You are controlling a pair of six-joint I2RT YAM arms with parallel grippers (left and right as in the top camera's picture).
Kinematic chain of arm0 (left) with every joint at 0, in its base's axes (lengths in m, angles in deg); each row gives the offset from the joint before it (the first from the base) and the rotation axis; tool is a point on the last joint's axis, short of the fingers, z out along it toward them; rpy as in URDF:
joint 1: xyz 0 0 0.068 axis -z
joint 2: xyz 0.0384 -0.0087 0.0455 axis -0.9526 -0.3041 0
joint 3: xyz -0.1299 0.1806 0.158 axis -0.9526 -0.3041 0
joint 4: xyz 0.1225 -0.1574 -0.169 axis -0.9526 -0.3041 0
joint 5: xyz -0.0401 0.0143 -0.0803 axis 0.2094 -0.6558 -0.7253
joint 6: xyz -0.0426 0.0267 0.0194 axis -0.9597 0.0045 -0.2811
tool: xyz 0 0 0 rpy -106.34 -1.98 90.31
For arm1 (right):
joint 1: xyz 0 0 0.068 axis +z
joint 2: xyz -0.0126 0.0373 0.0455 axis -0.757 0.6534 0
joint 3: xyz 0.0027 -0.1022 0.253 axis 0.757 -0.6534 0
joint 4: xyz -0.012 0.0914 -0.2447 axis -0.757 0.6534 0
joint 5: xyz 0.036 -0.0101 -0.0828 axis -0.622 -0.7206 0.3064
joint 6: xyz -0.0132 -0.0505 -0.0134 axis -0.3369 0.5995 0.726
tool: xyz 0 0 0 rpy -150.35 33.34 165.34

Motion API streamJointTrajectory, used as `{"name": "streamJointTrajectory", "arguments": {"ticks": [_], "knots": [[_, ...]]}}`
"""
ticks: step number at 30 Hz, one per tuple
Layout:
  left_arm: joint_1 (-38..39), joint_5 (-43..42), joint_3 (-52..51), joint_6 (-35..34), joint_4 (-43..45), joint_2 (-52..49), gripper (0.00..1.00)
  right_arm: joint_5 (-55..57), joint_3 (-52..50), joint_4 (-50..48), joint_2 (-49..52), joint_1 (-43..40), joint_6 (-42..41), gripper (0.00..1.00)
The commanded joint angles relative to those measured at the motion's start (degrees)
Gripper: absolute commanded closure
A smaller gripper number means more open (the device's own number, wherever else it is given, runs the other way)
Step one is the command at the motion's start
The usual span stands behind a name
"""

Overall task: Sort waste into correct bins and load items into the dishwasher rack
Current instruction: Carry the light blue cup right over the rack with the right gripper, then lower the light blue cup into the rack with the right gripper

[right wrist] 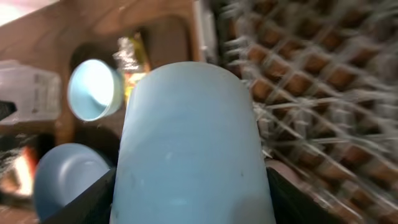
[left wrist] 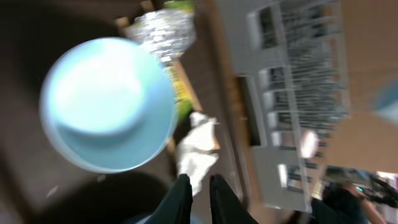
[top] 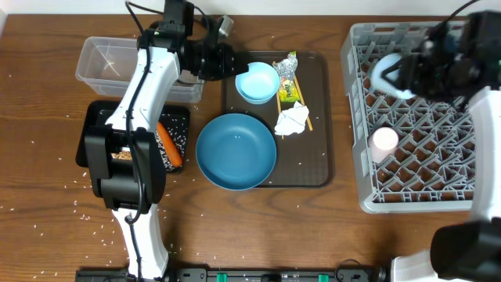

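The right claw (top: pixel 405 74) is squeezing the tall light-blue plastic cup (right wrist: pixel 189 137) from both sides and holding it up in the air. The big grey plastic rack with criss-cross pegs (top: pixel 356 168) is lying right under this claw. A round pink cup (top: pixel 384 141) is sitting in the rack, lower than the claw and a little to the robot's side of it.

The step here looks like putting the blue cup into the rack. I think the best way is going straight down, slowly, into an empty square next to the pink cup and not on top of it. The claw should be letting go only when the cup is resting between the pegs, so it is not tipping over. The view is blurry, so I cannot tell which end is the cup's mouth. Mouth down would be best.

The left claw (left wrist: pixel 200 196) is almost closed, with only a thin gap, and it is gripping nothing. The small light-blue round bowl (left wrist: pixel 109 102) is sitting just ahead of it on the flat brown tray (top: pixel 317 117). That claw is far from the rack, so the two arms are not bumping.
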Motion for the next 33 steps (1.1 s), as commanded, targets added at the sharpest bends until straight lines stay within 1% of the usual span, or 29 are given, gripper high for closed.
{"name": "streamJointTrajectory", "arguments": {"ticks": [1,5,11,15,16,20,25,33], "knots": [[0.0,7.0,0.1,0.6,-1.4,0.2,0.87,10.2,3.5,3.1,-1.6,-0.5,-0.2,0.6],[0.0,7.3,0.1,0.6,-2.2,0.2,0.87,15.2,3.4,8.0,-1.1,-0.5,-0.8,0.6],[0.0,7.3,0.1,0.6,-2.2,0.2,0.87,18.7,2.7,16.5,0.6,-0.5,-0.6,0.61],[0.0,7.3,0.1,0.6,-2.2,0.2,0.87,20.6,1.4,20.2,1.0,-1.0,-0.5,0.61],[0.0,7.3,0.1,0.6,-2.2,0.2,0.87,20.6,0.9,21.1,1.0,-1.3,-0.6,0.63],[0.0,7.3,0.1,0.6,-2.4,0.2,0.87,20.6,-1.0,22.7,1.0,-1.6,-0.6,0.68],[0.0,7.3,0.1,0.6,-3.1,0.2,0.87,20.6,-5.7,22.9,1.0,-1.6,-0.5,0.67],[0.0,10.5,0.1,0.6,-5.0,0.2,0.87,20.6,-14.4,22.6,1.0,-1.6,0.4,0.67]]}}
